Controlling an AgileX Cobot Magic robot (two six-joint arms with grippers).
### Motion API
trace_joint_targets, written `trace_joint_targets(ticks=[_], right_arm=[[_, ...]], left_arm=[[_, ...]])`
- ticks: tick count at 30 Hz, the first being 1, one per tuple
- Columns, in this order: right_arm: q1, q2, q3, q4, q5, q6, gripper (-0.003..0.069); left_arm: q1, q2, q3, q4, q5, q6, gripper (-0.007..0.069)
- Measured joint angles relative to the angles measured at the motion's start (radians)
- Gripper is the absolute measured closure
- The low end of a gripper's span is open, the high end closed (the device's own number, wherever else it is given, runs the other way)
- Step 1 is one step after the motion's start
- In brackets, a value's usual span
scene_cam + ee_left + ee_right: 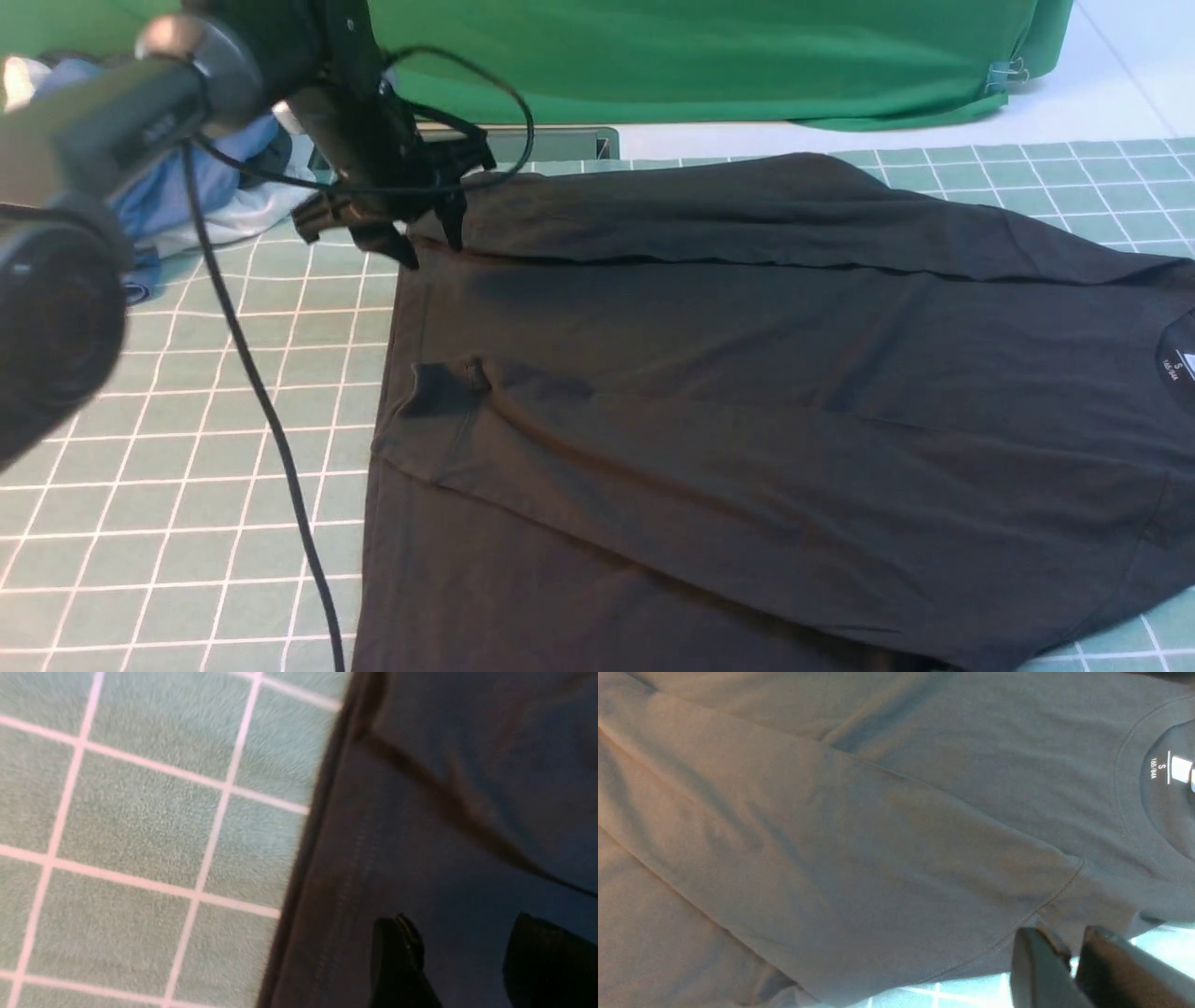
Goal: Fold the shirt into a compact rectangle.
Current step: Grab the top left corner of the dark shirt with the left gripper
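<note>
The black shirt (747, 373) lies spread on the green grid mat (187, 467), collar to the right, with its white neck label (1178, 364) at the frame edge. Its far long side is folded inward as a band (747, 215). My left gripper (434, 254) hovers open over the far left corner by the hem, with shirt fabric (467, 812) below its gap (462, 924). My right gripper (1069, 933) is outside the front view. It hangs above the sleeve edge of the shirt (831, 835), its jaws almost together and nothing held. The neck label (1181, 769) shows there; the chest logo is hidden.
A blue garment (187, 177) and a white garment (233, 219) lie bunched at the far left of the mat. Green cloth (700, 56) hangs along the back. The left arm's cable (261, 401) dangles over the mat left of the shirt.
</note>
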Motion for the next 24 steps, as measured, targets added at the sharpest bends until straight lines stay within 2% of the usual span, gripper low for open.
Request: trace_joint_targets(ticks=[4,7,15,19,24], right_arm=[[0.0,0.0,0.0,0.0,0.0,0.0,0.0503],[0.0,0.0,0.0,0.001,0.0,0.0,0.0503],[0.0,0.0,0.0,0.0,-0.002,-0.009,0.0501],[0.0,0.0,0.0,0.0,-0.03,-0.032,0.0501],[0.0,0.0,0.0,0.0,-0.067,-0.049,0.0501]], left_arm=[[0.018,0.074,-0.087,-0.088,0.043,0.025,0.0322],[0.02,0.099,-0.11,-0.151,0.015,0.035,0.0321],[0.021,0.106,-0.116,-0.178,-0.067,0.059,0.0319],[0.021,0.106,-0.116,-0.217,-0.045,0.085,0.0319],[0.021,0.106,-0.116,-0.193,0.018,0.071,0.0319]])
